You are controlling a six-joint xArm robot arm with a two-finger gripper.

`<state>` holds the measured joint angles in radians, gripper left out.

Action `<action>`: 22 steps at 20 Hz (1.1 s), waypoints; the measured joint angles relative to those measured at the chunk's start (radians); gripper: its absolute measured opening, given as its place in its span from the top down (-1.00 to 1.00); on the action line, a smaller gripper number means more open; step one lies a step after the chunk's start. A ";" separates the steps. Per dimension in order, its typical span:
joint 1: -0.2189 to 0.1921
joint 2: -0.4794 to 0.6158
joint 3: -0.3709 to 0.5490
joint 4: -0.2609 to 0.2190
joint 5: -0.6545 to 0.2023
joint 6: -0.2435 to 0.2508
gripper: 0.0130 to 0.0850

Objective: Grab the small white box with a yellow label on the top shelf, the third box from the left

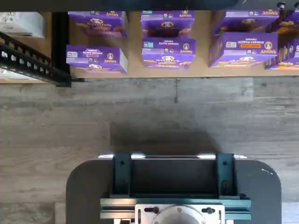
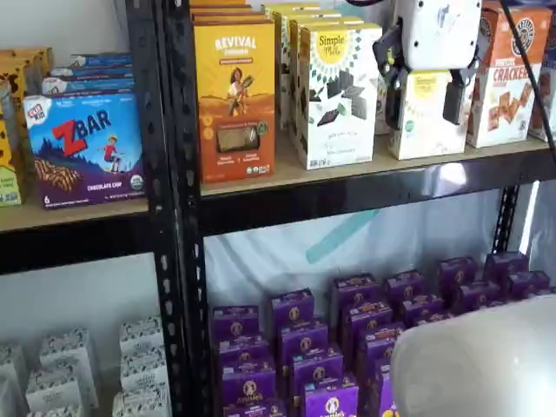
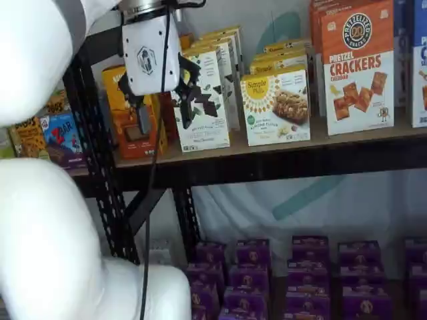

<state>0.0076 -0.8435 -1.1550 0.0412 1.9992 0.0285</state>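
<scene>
The top shelf [image 3: 280, 160] carries a row of boxed goods in both shelf views. On it the small white box [image 3: 277, 107] stands between a taller white box with dark squares [image 3: 203, 100] and an orange crackers box [image 3: 357, 67]. The gripper [image 2: 426, 100] hangs before it, black fingers [image 2: 454, 100] spread apart, holding nothing.
</scene>
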 joint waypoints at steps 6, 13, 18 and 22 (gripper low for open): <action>-0.005 0.002 -0.002 0.008 0.004 -0.002 -1.00; 0.020 -0.016 0.024 -0.048 -0.064 0.002 -1.00; -0.061 -0.007 0.048 -0.054 -0.140 -0.076 -1.00; -0.172 0.029 0.058 -0.029 -0.227 -0.178 -1.00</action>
<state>-0.1647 -0.8150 -1.0965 0.0121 1.7724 -0.1493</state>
